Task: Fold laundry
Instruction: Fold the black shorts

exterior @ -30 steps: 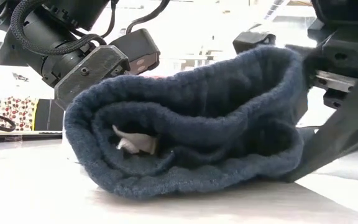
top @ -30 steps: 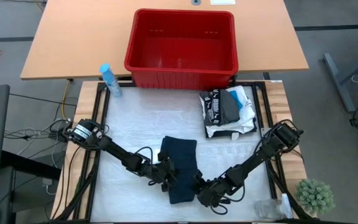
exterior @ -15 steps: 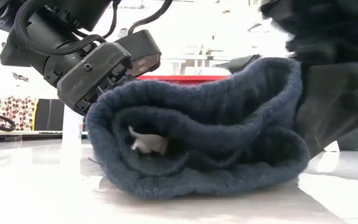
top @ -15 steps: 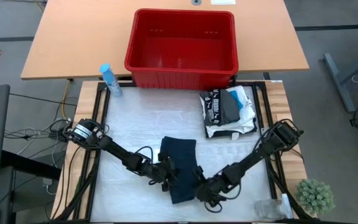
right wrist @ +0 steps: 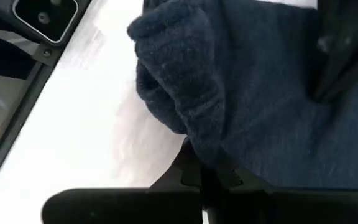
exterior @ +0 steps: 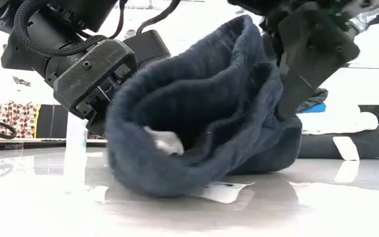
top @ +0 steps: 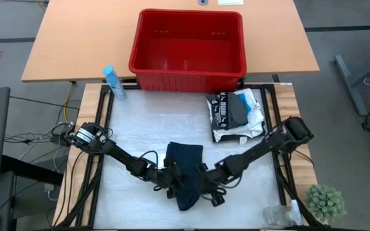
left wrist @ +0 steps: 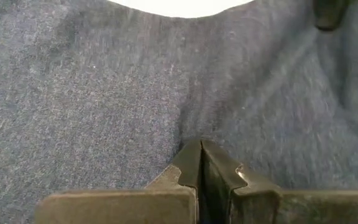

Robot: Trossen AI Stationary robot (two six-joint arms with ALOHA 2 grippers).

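Mid-fold on the dark blue garment [top: 184, 172] at the table's near middle, left gripper [top: 171, 181] and right gripper [top: 204, 183] both pinched shut on its edges, next up probably carrying the lifted right edge over leftward.

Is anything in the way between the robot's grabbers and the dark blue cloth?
Nothing visible. The left gripper and the right gripper both have their jaws shut on the dark blue garment, pinching its near end from either side.
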